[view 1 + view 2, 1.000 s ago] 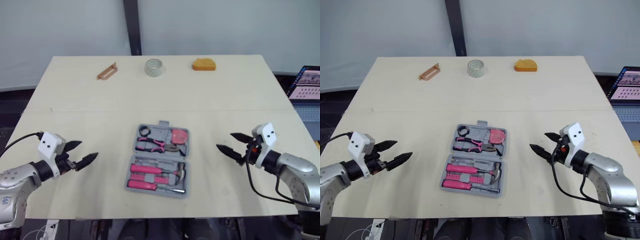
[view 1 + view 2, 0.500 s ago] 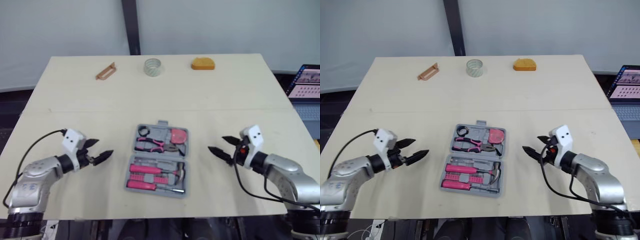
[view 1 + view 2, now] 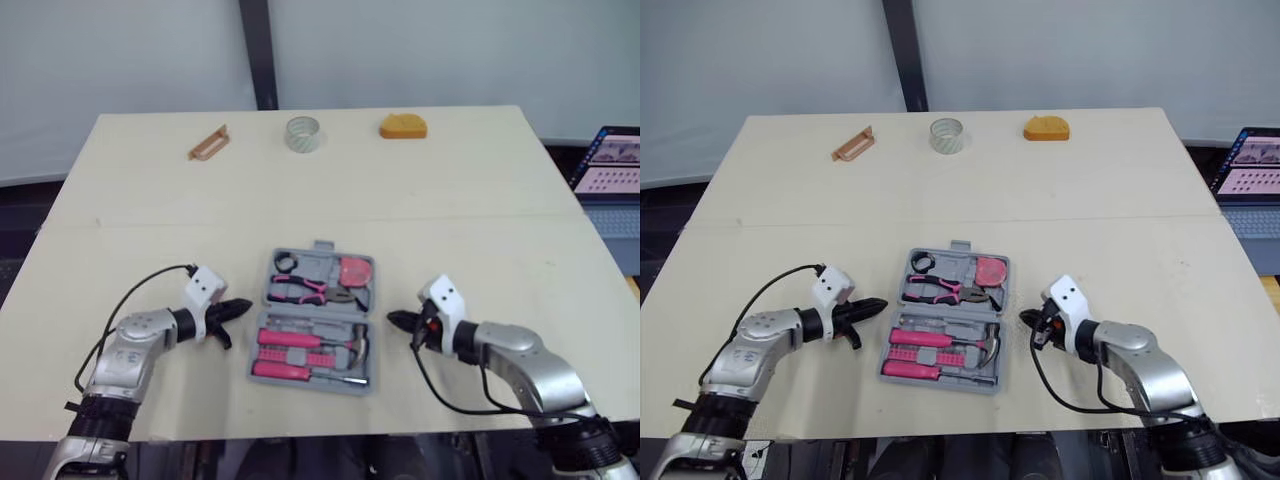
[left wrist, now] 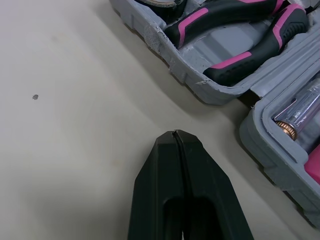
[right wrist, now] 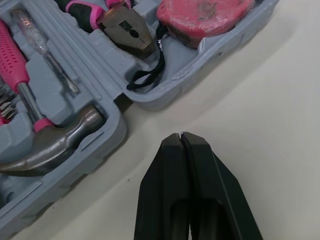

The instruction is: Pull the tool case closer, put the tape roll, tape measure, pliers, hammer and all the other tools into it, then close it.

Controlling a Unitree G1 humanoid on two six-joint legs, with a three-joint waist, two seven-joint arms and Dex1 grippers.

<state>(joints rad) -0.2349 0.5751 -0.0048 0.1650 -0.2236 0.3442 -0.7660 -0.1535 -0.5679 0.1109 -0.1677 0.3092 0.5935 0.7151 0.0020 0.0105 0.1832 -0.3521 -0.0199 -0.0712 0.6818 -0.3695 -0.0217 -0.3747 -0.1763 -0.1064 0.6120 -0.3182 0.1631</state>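
Holding left gripper [image 4: 175,133] with fingers pressed together, pointing at the left wall of the case [image 5: 160,92], just beside it and not touching. Holding right gripper [image 5: 181,134] also pressed together, pointing at the right wall near the hinge, apart from it. Seeing the case lying open on the table [image 3: 480,230] between both grippers, carrying hammer [image 5: 55,145], pliers [image 5: 127,30], tape measure [image 5: 200,15] and pink drivers [image 3: 295,338]. Farther, near the far edge, seeing tape roll [image 3: 302,133] lying between a brown piece [image 3: 208,143] and an orange block [image 3: 403,126], well apart from the case.
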